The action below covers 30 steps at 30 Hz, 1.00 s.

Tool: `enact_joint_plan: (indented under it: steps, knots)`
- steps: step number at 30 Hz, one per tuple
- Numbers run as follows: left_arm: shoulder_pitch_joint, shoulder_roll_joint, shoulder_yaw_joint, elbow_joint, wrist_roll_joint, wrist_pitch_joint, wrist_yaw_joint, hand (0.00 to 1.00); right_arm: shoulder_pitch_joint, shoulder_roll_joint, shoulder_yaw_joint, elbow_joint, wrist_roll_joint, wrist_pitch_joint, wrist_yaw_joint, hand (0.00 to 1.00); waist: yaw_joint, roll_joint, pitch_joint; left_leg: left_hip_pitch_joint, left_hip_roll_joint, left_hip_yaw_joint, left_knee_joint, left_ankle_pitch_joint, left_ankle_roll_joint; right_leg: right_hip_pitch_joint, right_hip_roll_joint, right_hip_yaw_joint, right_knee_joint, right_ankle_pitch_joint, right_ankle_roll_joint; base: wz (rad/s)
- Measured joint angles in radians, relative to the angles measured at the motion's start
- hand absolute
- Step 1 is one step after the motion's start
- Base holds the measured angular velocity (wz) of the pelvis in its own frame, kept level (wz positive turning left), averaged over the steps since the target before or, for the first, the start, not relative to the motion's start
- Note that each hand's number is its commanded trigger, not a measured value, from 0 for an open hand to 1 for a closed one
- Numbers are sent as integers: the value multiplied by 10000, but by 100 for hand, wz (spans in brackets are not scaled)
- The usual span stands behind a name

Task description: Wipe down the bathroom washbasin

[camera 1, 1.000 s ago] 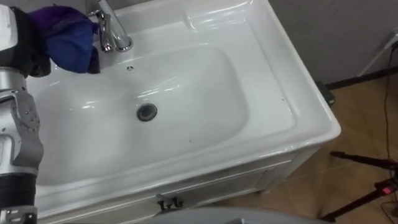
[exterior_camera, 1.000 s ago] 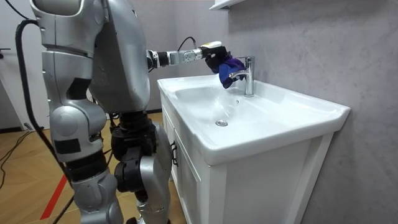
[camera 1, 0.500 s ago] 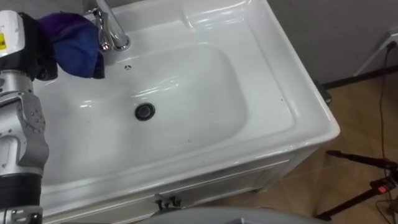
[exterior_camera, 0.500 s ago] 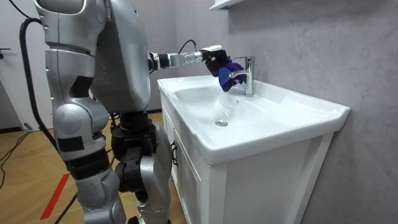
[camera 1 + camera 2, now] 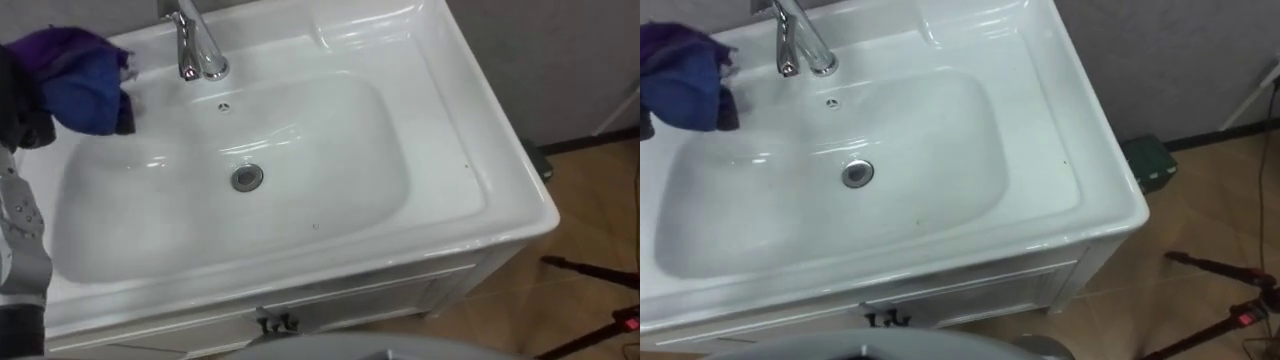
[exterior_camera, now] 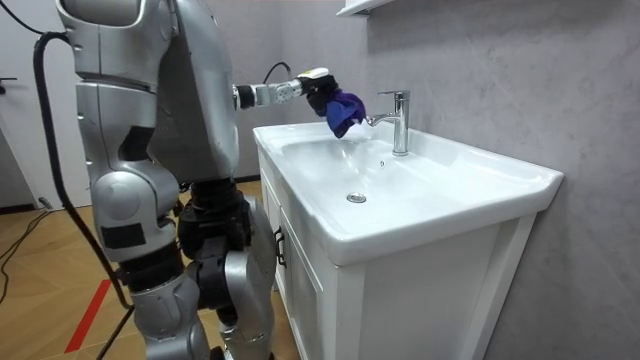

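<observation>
The white basin (image 5: 455, 150) spans the frame's centre, its bowl bare and ready for wiping. At the upper left, the blue cloth (image 5: 80, 80) sits bunched above the rim, clutched in the left hand (image 6: 316, 86), just clear of the tap (image 5: 200, 45).

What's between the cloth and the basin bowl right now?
Nothing visible. The left hand holds the blue cloth over the basin at its back left corner, clear of the faucet; inside sits just the drain.
</observation>
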Motion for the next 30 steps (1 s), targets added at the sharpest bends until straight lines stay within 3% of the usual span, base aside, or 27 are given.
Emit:
enact_joint_plan:
  steps: [8, 17, 24, 30]
  knots:
    - [260, -40, 42, 186, -9, 198, 49, 100, -63, -2, 6, 26, 47, 160, -23, 0, 428, 17, 35, -133, -25, -153, 181, -2, 4, -21, -29, -82, 35, -37, 23, 3]
    - [553, -51, 82, 189, -217, 225, 235, 100, -165, -10, -1, -199, 259, 138, -107, 0, 466, -3, 16, -370, -47, -412, 285, -3, 6, -93, -99, -437, 45, -83, 9, 10]
    - [593, -53, 594, 192, -247, 259, 267, 100, -58, -12, -1, -185, 389, 160, -103, 0, 631, -38, -11, -361, -103, -468, 139, 1, 5, -82, -109, -519, 3, -84, 7, 1]
    - [594, -52, 828, 561, -693, 648, 391, 100, 9, -22, 7, -142, 462, 261, -107, 0, 721, -81, -36, -340, -157, -535, 94, 6, 15, -82, -145, -528, 2, -96, 29, 1]
